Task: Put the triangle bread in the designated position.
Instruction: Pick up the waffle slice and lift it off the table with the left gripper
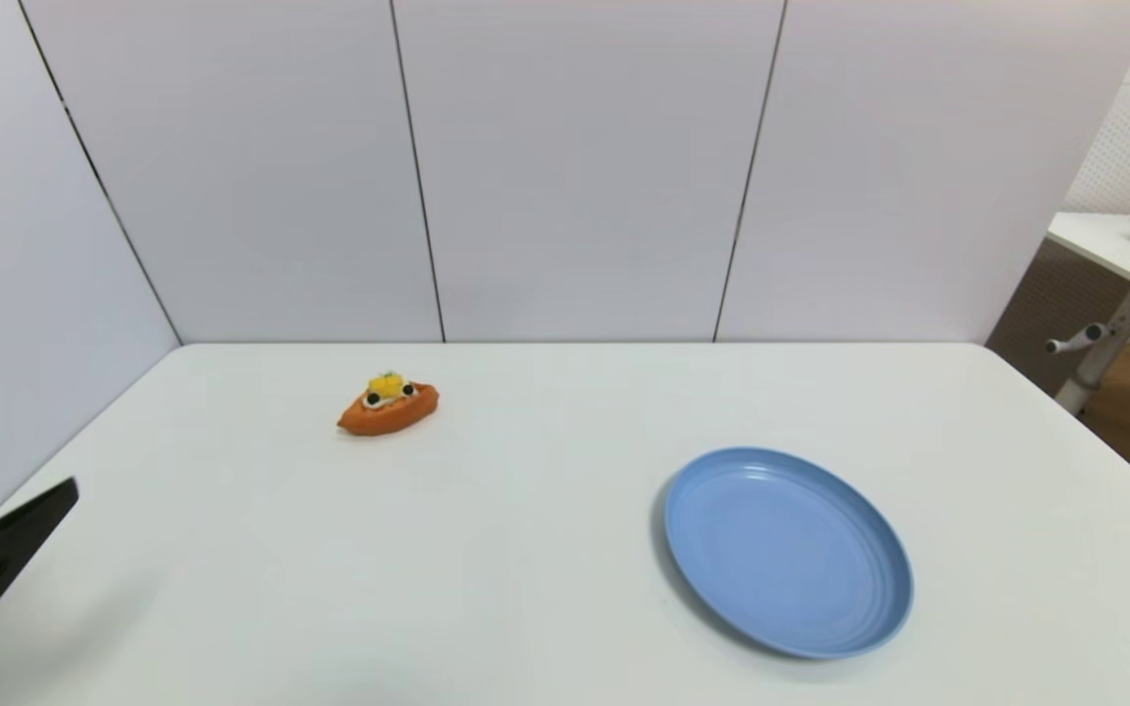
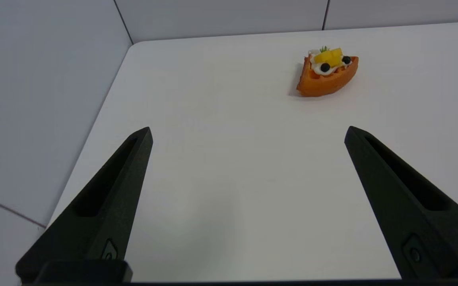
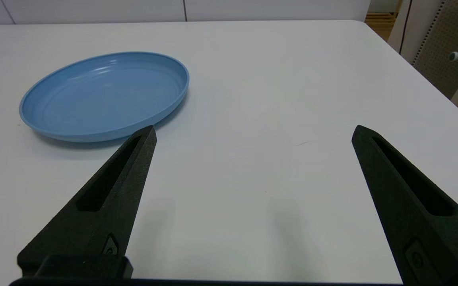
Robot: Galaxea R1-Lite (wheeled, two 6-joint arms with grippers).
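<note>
Reach step, nothing grabbed yet: left gripper jaws spread wide, triangle bread sits on the surface ahead of them, off-center. Next: close in, straddle it. Right gripper idles, spread, beside the blue plate.

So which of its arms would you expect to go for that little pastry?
Probably the left. The triangle bread lies on the table's left half, ahead of the open left gripper. The open right gripper sits by the blue plate, farther from it.
</note>
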